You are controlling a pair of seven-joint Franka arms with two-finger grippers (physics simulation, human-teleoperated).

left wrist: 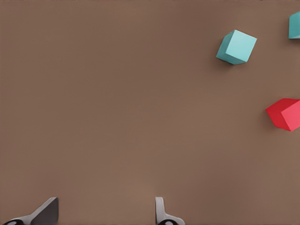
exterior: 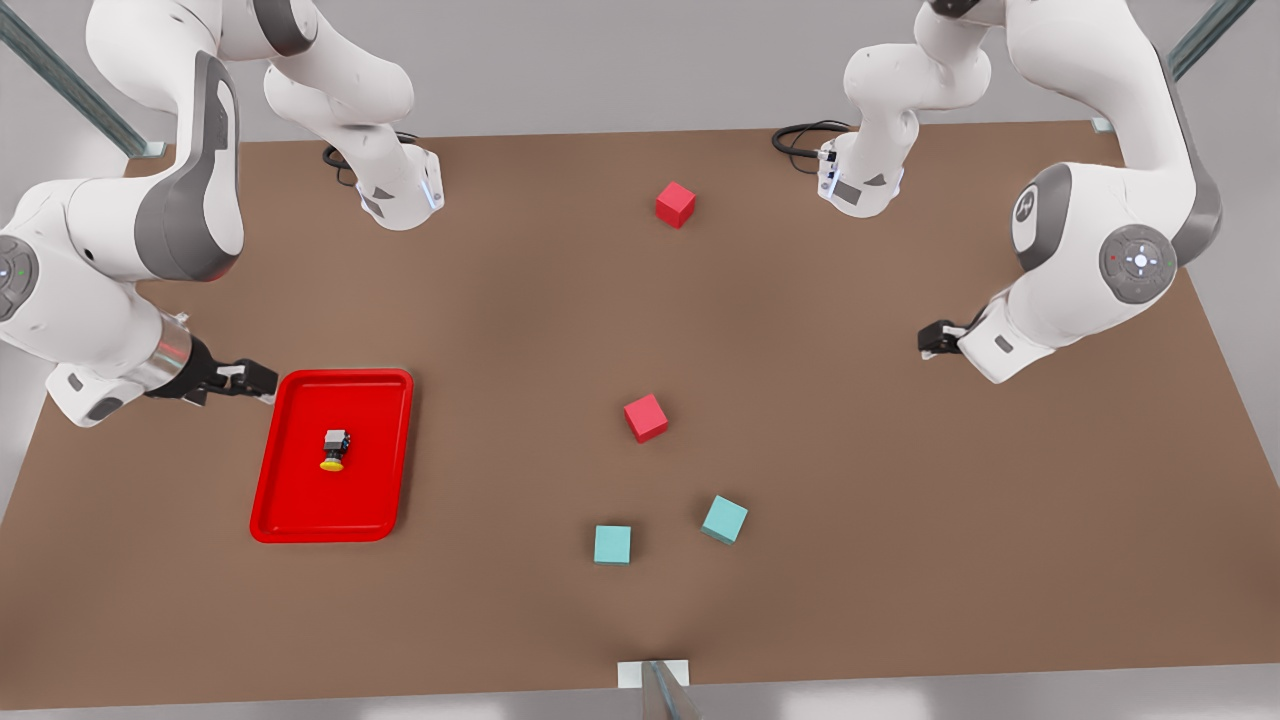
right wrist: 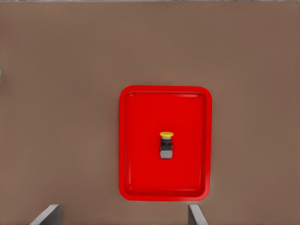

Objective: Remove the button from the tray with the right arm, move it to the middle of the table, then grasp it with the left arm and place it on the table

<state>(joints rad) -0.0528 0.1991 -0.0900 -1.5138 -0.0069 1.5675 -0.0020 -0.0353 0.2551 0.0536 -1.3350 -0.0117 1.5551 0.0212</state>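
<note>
The button [exterior: 333,451] lies on its side in the middle of the red tray [exterior: 290,500], which sits on the worktop [exterior: 820,500] near its edge at the front view's left. The right pincer [exterior: 262,380] hovers open beside the tray's far corner. The left pincer [exterior: 932,340] hangs open, empty, over the opposite side.

The button [exterior: 333,450] lies in the tray [exterior: 300,500] at the front view's left of the table [exterior: 900,550]; four cubes [exterior: 645,417] sit scattered toward the middle.
</note>
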